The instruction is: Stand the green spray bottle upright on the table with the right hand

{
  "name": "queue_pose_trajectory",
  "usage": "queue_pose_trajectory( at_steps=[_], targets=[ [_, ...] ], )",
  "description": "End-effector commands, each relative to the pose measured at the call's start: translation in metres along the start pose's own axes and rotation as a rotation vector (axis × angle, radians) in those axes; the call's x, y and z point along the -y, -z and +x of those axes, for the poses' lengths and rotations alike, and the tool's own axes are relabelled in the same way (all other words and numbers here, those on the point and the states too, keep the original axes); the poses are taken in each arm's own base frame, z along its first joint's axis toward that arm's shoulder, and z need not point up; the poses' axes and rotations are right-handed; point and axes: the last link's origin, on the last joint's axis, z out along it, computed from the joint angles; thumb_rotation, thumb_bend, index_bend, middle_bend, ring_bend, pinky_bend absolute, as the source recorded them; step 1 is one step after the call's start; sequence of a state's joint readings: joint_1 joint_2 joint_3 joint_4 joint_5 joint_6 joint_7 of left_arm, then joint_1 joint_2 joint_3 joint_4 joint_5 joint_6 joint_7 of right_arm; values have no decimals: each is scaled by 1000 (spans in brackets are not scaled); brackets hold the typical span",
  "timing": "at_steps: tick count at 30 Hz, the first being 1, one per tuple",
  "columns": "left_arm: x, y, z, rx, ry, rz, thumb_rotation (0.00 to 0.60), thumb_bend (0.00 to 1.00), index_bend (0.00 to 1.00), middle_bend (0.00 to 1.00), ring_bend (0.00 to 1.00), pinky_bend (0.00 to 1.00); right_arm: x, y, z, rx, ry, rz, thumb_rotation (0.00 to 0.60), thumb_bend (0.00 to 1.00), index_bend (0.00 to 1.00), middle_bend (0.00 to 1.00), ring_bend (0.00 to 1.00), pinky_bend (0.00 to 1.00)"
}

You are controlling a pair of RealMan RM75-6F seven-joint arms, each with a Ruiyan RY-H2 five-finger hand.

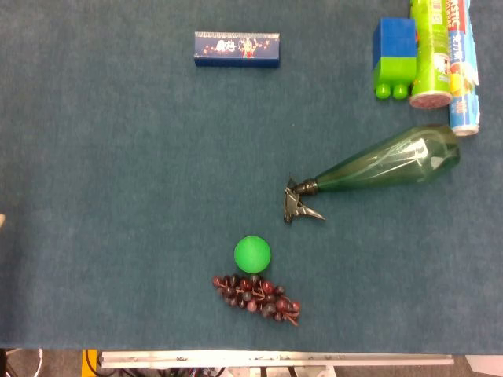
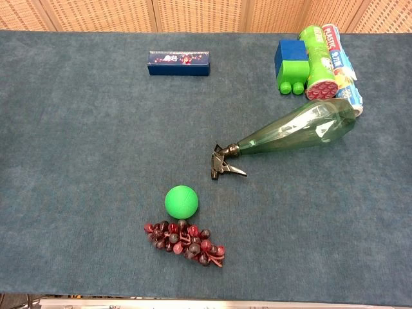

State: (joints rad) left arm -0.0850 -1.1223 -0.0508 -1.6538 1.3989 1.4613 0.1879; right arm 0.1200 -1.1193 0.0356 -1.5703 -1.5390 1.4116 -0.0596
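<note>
Head view shows no hands, finger state unknowable, so grasp the bottle (image 1: 389, 165) mid-body, clear of the far cans (image 1: 431, 51).

Table (image 1: 118, 196) surface, blue-grey cloth.
Resting on it: green spray bottle (image 1: 385, 166) on its side, green ball (image 1: 252, 254), grape bunch (image 1: 255, 297), dark blue box (image 1: 236, 49), blue-green block (image 1: 394, 57), two canisters (image 1: 431, 51).
</note>
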Motion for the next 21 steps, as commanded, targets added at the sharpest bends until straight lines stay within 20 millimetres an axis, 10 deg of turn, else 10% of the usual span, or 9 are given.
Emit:
queue_pose_trajectory(
  at_steps=[1,21],
  targets=[
    [0,0,-1,9,-10,-1,600,0,378,302,151,68,2,1,0,5,2,0,600,0,37,12,69,348],
    [3,0,-2,20,-33,35,600,0,378,306,153,120,44,-9,17,6,111,188,600,0,62,88,55,231]
  ],
)
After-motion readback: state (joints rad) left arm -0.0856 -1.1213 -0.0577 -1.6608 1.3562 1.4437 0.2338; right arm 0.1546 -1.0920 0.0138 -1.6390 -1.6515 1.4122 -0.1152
